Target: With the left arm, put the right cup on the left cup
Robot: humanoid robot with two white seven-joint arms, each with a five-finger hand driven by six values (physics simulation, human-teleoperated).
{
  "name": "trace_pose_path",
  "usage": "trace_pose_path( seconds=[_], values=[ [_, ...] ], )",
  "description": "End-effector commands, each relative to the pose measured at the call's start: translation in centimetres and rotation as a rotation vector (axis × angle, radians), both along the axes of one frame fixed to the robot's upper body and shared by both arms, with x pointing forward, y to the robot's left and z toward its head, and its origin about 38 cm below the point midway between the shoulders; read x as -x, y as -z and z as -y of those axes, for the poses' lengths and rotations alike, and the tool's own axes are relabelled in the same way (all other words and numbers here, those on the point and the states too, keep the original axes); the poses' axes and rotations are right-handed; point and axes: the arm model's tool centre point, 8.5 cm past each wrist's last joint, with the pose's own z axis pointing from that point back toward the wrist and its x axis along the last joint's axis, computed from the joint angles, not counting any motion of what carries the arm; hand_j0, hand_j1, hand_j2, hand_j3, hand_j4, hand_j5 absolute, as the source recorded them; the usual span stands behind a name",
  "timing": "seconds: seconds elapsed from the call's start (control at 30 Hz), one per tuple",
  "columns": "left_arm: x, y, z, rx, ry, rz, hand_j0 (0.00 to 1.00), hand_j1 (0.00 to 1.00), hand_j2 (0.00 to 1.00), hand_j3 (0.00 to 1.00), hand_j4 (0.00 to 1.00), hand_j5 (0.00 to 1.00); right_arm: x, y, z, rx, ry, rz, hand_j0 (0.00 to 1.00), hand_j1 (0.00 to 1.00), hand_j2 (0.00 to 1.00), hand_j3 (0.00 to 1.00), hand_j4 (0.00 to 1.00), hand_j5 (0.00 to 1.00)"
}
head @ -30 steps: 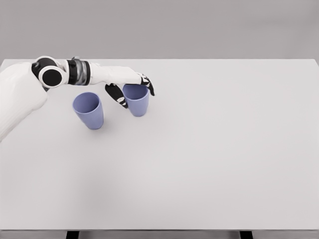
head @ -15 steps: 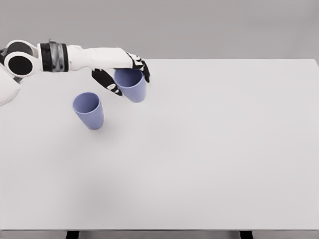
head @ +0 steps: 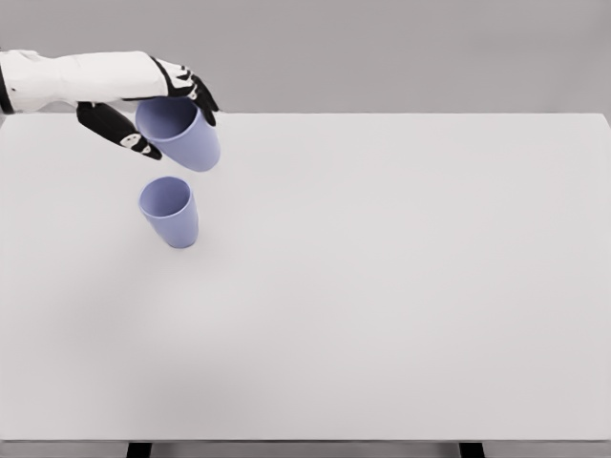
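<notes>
Head view: left robot hand (head: 158,105) clamps the tilted held cup (head: 183,135) above the standing cup (head: 170,211).

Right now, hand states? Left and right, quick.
Left hand: closed on the lifted cup, held in the air above the standing cup.
Right hand: not in view.

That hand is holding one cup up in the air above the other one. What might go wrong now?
The left hand grips the held cup only near its rim, and the cup hangs tilted, so it might slip out. Because of that tilt, its base may catch the rim of the standing cup on the table and tip it over rather than nest inside.
</notes>
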Motion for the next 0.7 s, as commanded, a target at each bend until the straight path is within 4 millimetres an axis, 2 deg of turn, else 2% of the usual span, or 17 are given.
trace_pose_path(
  seconds=[0.0, 0.13, 0.33, 0.5, 0.67],
  values=[
    [0.3, -0.4, -1.6, -0.002, -0.034, -0.003, 0.56, 0.56, 0.56, 0.56, 0.56, 0.56, 0.0, 0.0, 0.0, 0.000, 0.000, 0.000, 1.00, 1.00, 1.00, 1.00, 1.00, 1.00],
    [1.6, -1.1, -3.2, -0.029, -0.049, 0.008, 0.57, 0.57, 0.57, 0.57, 0.57, 0.57, 0.0, 0.0, 0.0, 0.000, 0.000, 0.000, 1.00, 1.00, 1.00, 1.00, 1.00, 1.00],
    [3.4, -1.7, -3.5, -0.039, -0.027, 0.006, 0.57, 0.57, 0.57, 0.57, 0.57, 0.57, 0.0, 0.0, 0.0, 0.000, 0.000, 0.000, 1.00, 1.00, 1.00, 1.00, 1.00, 1.00],
    [3.3, -0.3, -3.9, -0.048, -0.037, -0.031, 0.57, 0.57, 0.57, 0.57, 0.57, 0.57, 0.0, 0.0, 0.0, 0.000, 0.000, 0.000, 1.00, 1.00, 1.00, 1.00, 1.00, 1.00],
    [3.2, 0.0, -4.1, -0.048, -0.047, -0.038, 0.58, 0.58, 0.58, 0.58, 0.58, 0.58, 0.0, 0.0, 0.0, 0.000, 0.000, 0.000, 1.00, 1.00, 1.00, 1.00, 1.00, 1.00]
  ],
)
